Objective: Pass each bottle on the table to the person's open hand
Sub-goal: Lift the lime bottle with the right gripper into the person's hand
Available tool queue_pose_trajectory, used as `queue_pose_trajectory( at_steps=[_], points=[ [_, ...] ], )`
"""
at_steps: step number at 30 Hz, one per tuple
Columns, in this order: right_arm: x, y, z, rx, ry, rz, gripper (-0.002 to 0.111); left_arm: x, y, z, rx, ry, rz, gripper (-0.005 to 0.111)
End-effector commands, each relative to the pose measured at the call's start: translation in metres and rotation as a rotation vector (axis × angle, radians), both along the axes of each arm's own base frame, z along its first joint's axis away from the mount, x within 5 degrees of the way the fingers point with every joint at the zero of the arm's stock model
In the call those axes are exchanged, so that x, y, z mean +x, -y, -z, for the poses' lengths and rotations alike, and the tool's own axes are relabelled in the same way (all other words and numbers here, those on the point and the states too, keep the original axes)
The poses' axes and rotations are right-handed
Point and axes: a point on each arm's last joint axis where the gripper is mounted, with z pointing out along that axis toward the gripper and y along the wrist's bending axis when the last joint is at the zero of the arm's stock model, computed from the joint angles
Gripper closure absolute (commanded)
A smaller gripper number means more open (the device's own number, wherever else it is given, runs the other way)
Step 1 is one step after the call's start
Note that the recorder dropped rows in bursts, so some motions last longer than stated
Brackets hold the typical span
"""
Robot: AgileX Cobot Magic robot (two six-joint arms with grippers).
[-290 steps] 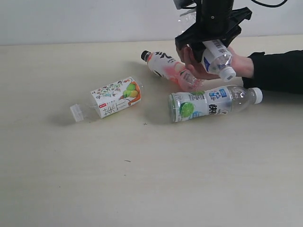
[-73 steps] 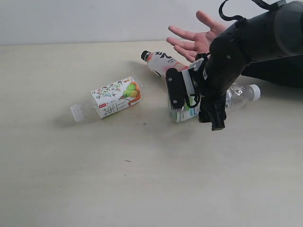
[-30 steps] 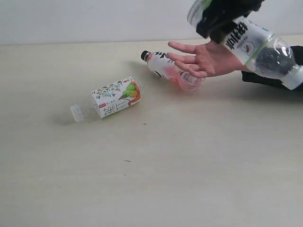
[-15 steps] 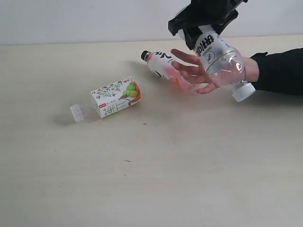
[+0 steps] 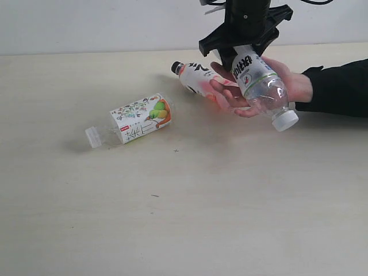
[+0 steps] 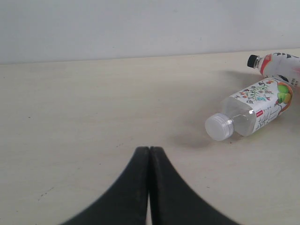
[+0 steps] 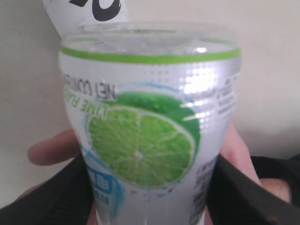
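Note:
My right gripper is shut on the green-and-white bottle, which tilts cap-down across the person's open hand. In the right wrist view the lime label of this bottle fills the frame, with the hand behind it and the gripper clamped on both sides. The pink bottle with black cap lies just behind the hand. The floral bottle lies on the table to the left, also seen as the floral bottle in the left wrist view. My left gripper is shut and empty, well above the table.
The person's black sleeve lies along the right side of the table. A pale wall runs behind the far edge. The plain white barcode bottle is out of view.
The right gripper has lowered the green-and-white bottle further into the palm, its cap end swinging down and slightly left. The other bottles and the left gripper have not moved.

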Motion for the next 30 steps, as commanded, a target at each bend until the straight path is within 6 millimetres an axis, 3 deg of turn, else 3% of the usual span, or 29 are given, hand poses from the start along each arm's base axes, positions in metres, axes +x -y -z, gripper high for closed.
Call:
queue_pose_trajectory(
  at_steps=[1, 16, 19, 30],
  points=[
    [0.004, 0.006, -0.003, -0.041, 0.027, 0.005, 0.091, 0.0, 0.0, 0.0, 0.001, 0.009, -0.003, 0.104],
    [0.004, 0.006, -0.003, -0.06, 0.034, -0.008, 0.022, 0.0, 0.0, 0.0, 0.001, 0.009, -0.003, 0.104],
    [0.004, 0.006, -0.003, -0.06, 0.034, -0.008, 0.017, 0.0, 0.0, 0.0, 0.001, 0.009, -0.003, 0.104],
    [0.001, 0.008, -0.015, -0.056, 0.056, -0.024, 0.017, 0.0, 0.0, 0.0, 0.001, 0.009, -0.003, 0.104]
  ],
)
